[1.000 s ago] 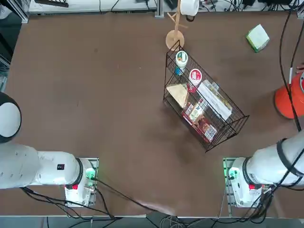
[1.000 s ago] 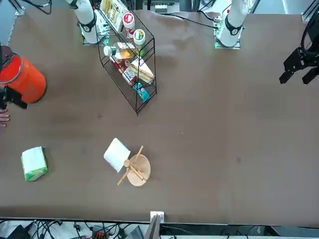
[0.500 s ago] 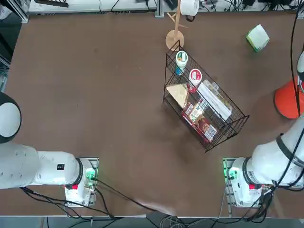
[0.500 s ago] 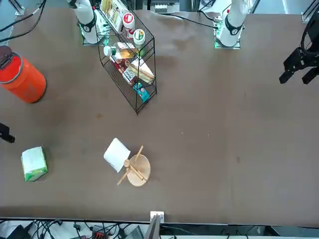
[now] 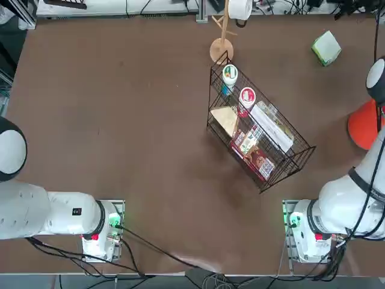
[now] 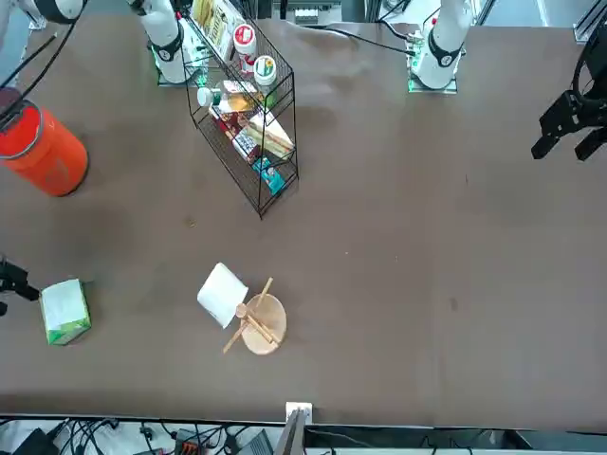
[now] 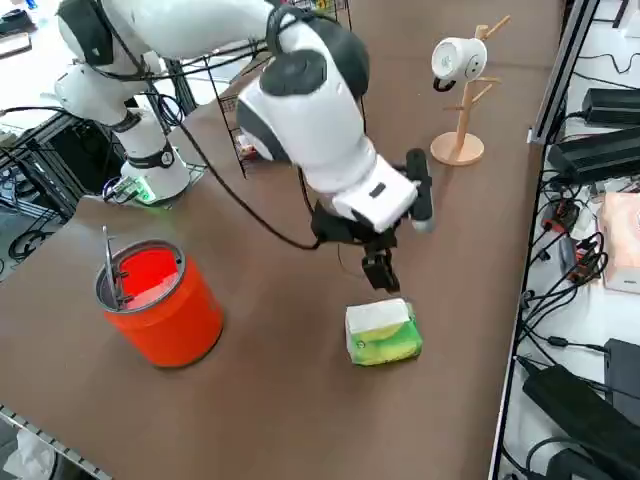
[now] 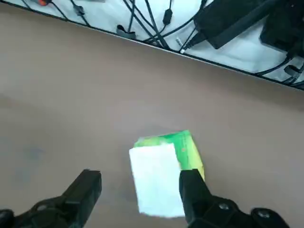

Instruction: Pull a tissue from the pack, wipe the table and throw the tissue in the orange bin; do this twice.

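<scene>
The green pack with a white top lies on the dark-brown table near its far right corner, also seen from above and from the front. My right gripper hangs just above the pack, open and holding nothing. In the wrist view the pack lies below and between the two fingers, closer to one of them. The gripper shows at the picture's edge in the front view. The orange bin stands apart, nearer the arm's base.
A black wire rack with groceries sits mid-table. A white mug on a wooden stand stands near the far edge. Cables and power bricks lie beyond the table's edge, close to the pack.
My right gripper has moved away from the orange bin toward the far edge and now hangs over the green pack. The pack and bin have not moved.
</scene>
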